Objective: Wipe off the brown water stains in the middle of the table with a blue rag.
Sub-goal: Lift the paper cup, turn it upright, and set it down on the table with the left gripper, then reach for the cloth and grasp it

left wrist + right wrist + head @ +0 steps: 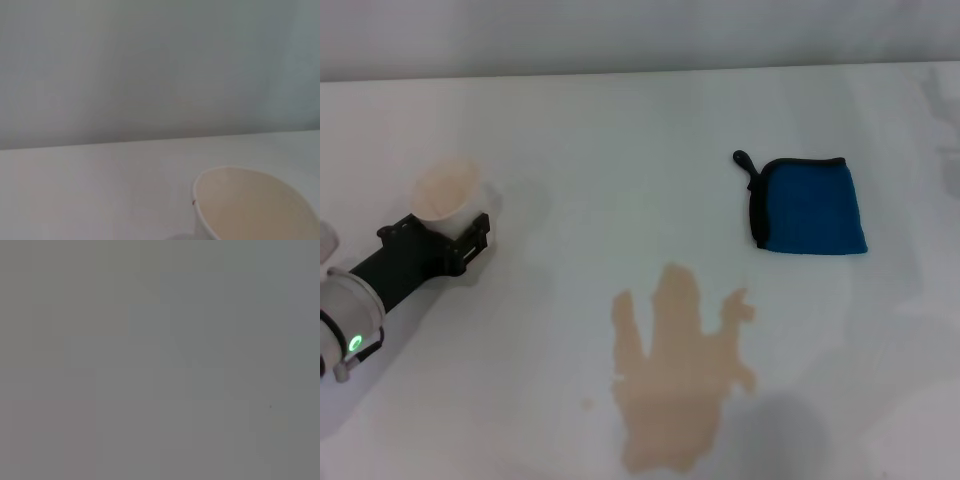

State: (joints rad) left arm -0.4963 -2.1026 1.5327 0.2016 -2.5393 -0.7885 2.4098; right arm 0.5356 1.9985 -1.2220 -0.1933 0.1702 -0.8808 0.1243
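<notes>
The brown water stains (675,370) form one tan puddle with finger-like lobes on the white table (620,130), at the near middle. The blue rag (812,208) lies flat and folded to the right and farther back, its black loop tab pointing left. My left gripper (448,232) is at the far left, well away from both, with its black fingers opening around the base of a white paper cup (448,190). The cup's rim also shows in the left wrist view (255,205). My right gripper is out of view; the right wrist view shows only plain grey.
The table's far edge meets a pale wall along the back. Bare tabletop lies between the puddle and the rag and between the puddle and the cup.
</notes>
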